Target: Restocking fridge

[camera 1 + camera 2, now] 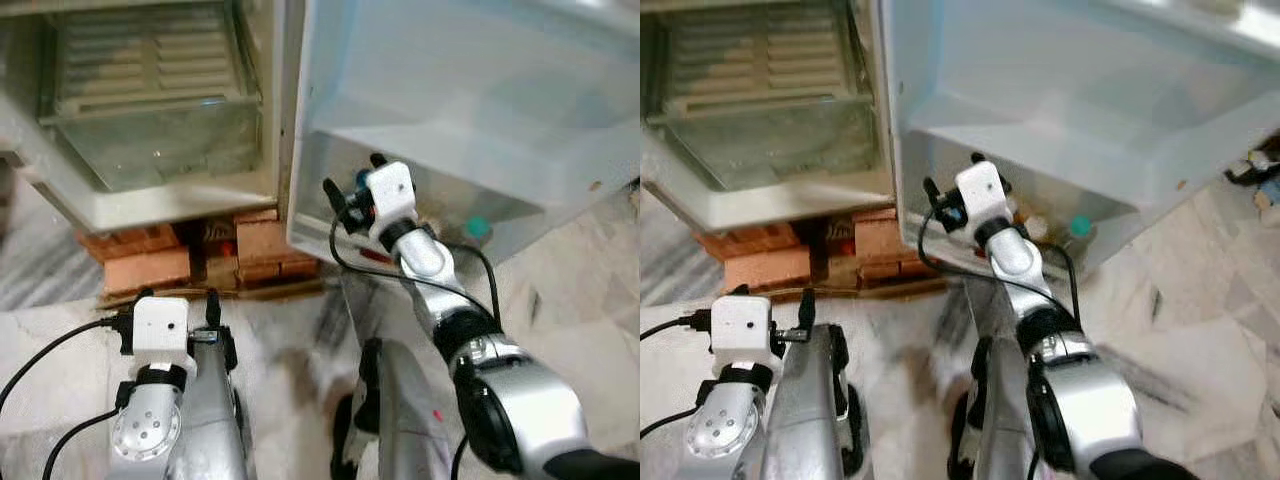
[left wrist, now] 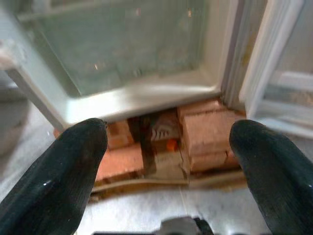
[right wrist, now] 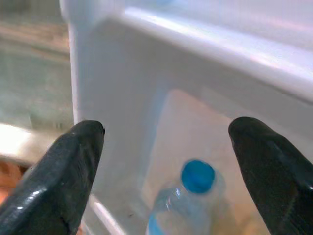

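Observation:
The fridge stands open in front of me, with its door swung out to the right. My right gripper is open and reaches into the door's bottom shelf. A clear plastic bottle with a blue cap stands in that shelf, just below and between the open fingers, untouched. A teal cap shows through the shelf wall further right. My left gripper is open and empty, held low and facing the fridge's base.
The fridge rests on red bricks, with a small orange thing in the gap between them. A glass shelf sits over the bottom drawer. Marble floor spreads around. Black cables trail from both wrists.

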